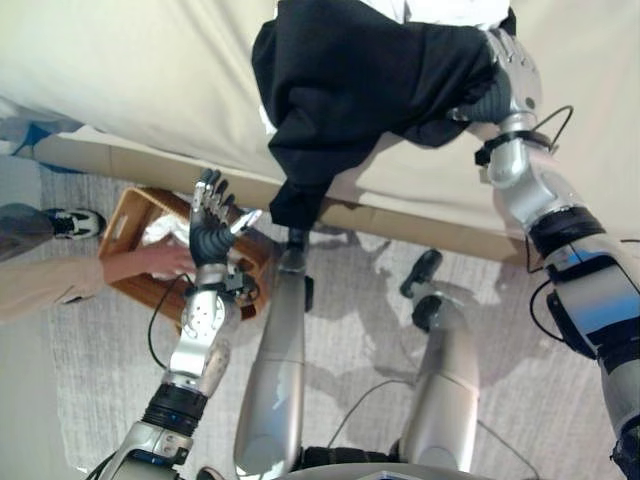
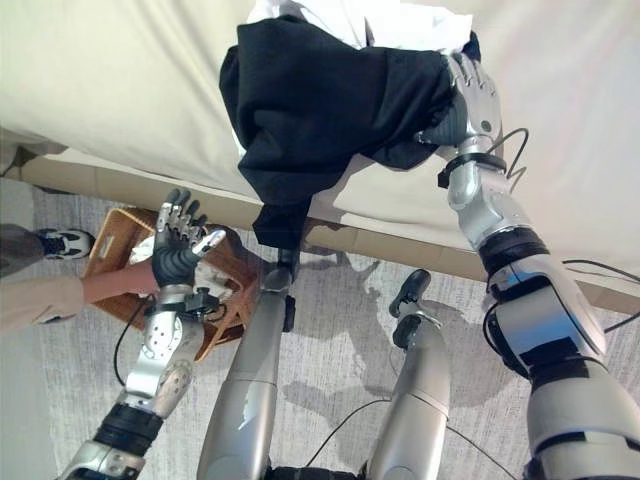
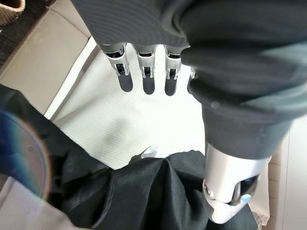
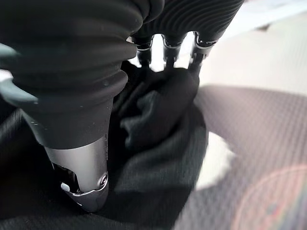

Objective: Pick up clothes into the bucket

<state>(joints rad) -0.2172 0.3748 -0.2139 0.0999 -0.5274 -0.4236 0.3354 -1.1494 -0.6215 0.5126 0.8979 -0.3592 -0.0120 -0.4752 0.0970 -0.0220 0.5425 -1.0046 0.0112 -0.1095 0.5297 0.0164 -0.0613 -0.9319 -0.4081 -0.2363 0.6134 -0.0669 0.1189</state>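
A black garment (image 1: 360,95) lies bunched at the near edge of the cream bed (image 1: 130,80), draped over that edge with one corner hanging down past the bed's tan side panel (image 1: 150,165). The right hand (image 1: 495,95) is seen against the garment's outer side; in the right wrist view its fingers (image 4: 165,50) are open against the black cloth, which is not pinched between thumb and fingers. A white garment (image 2: 390,20) is seen on the bed just behind the black one, touching it.

The left hand (image 1: 210,230) is raised below the bed's edge, near the hanging corner but apart from it, with its fingers (image 3: 146,72) straight and slightly spread, nothing being held. In its wrist view black cloth is seen past the fingers, untouched by them.

A woven basket (image 1: 135,215) stands on the grey carpet (image 1: 350,300) beside the bed, just behind the left hand, with pale cloth (image 1: 160,232) inside. A person's hand (image 1: 150,262) is laid at the basket, and a shoe (image 1: 72,222) is seen next to it.
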